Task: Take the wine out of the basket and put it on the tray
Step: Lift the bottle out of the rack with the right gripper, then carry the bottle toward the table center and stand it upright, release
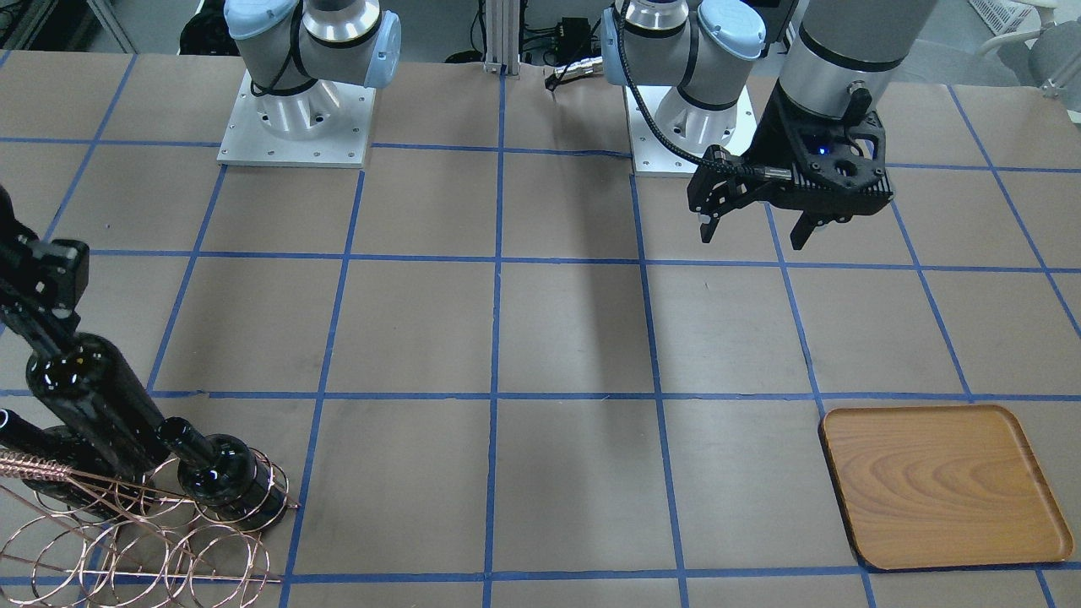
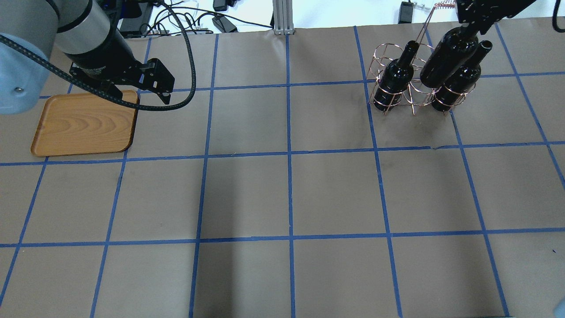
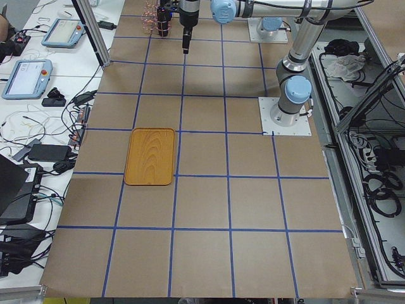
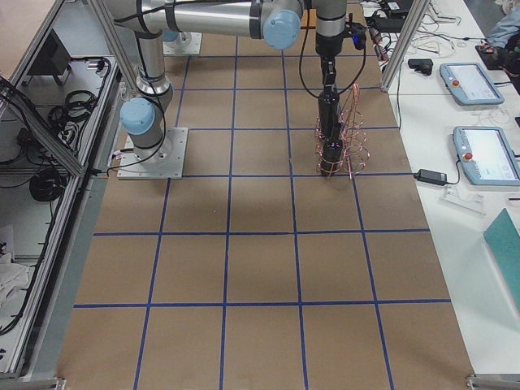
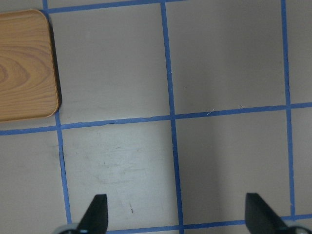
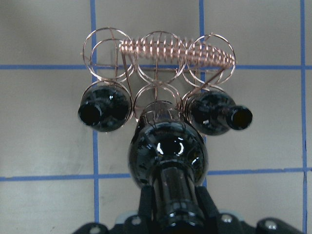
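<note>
My right gripper is shut on the neck of a near-black wine bottle and holds it tilted, its base just above the middle of the copper wire basket. In the overhead view the held bottle hangs between two other bottles that stand in the basket's rings. The wooden tray lies bare at the table's far left. My left gripper is open and empty, hovering beside the tray's right edge.
The table is brown paper with a blue tape grid. Both arm bases stand at the robot's edge. Cables and a metal post sit beyond the far edge near the basket.
</note>
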Controlling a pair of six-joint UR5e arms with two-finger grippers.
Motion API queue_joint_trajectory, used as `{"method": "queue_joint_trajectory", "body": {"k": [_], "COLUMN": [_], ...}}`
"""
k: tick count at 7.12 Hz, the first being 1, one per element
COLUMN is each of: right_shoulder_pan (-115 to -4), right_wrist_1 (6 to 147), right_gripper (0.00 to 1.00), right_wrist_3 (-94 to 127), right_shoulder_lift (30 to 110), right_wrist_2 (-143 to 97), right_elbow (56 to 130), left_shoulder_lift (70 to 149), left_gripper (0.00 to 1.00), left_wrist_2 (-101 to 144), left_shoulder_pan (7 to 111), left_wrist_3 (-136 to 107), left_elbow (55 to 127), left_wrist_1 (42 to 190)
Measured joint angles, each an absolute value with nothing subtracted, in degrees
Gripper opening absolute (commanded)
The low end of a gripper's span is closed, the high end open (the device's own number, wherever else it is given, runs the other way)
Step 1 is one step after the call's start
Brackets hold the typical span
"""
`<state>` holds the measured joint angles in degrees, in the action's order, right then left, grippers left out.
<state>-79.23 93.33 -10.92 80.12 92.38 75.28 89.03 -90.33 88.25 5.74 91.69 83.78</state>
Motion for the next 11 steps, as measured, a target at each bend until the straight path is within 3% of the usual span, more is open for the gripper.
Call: {"method": "queue_joint_trajectory", "body": {"k": [2, 5, 11], "right_shoulder_pan": [-80.3, -88.1, -112.0], "right_wrist_1": [85.9, 86.2, 98.9], "right_gripper": [0.25, 0.23, 0.24], "right_wrist_3": [-6.0, 4.2, 36.6], "right_shoulder_lift": [84.0, 89.3, 86.5], "right_wrist_2": [92.3, 91.9, 91.0], "right_elbow": [77.8, 88.4, 93.9], "left_shoulder_lift": [89.0, 88.9, 89.1], "left_gripper": [1.00, 1.00, 1.00], "left_wrist_2": [-90.1, -89.9, -89.7], "left_shoulder_pan": [86.5, 83.7, 79.2], "left_wrist_3": [5.8, 5.8, 8.7], "left_elbow": [91.2, 90.9, 90.0], "left_wrist_1": [83.9, 84.2, 83.9]}}
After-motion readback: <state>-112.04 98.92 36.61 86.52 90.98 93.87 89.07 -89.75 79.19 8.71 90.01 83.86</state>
